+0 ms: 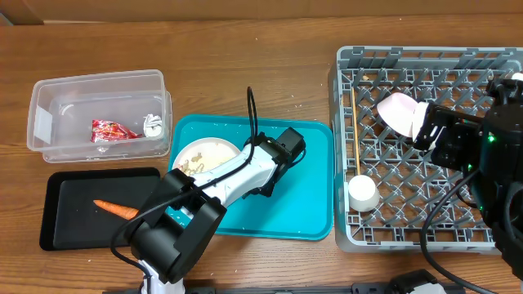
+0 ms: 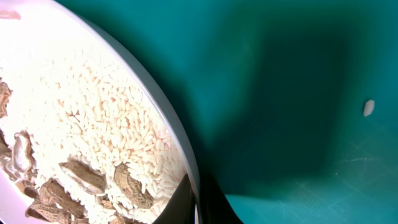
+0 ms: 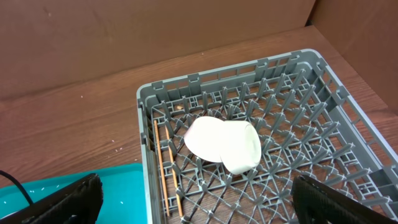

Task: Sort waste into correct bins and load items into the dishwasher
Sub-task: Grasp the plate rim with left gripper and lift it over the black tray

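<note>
Rice [image 2: 99, 118] and brown scraps [image 2: 81, 180] cover the plate [image 2: 50, 31], which sits on the teal tray [image 2: 280, 74]. Two dark fingers [image 2: 211, 208] of the left gripper [image 1: 237, 159] show at the plate's rim; whether they pinch the rim cannot be told. The right gripper [image 3: 199, 202] hangs over the rack [image 3: 348, 112] with its fingers spread wide and nothing between them. In the rack, two bowls [image 3: 224, 143] lie tipped together, chopsticks [image 3: 160, 155] lie along the left side, and a cup [image 1: 363, 193] stands near the front left corner. The tub [image 1: 49, 122] holds the wrapper [image 1: 110, 129] and the tissue [image 1: 153, 124]. The carrot [image 1: 116, 209] lies on the black tray [image 1: 73, 220].
</note>
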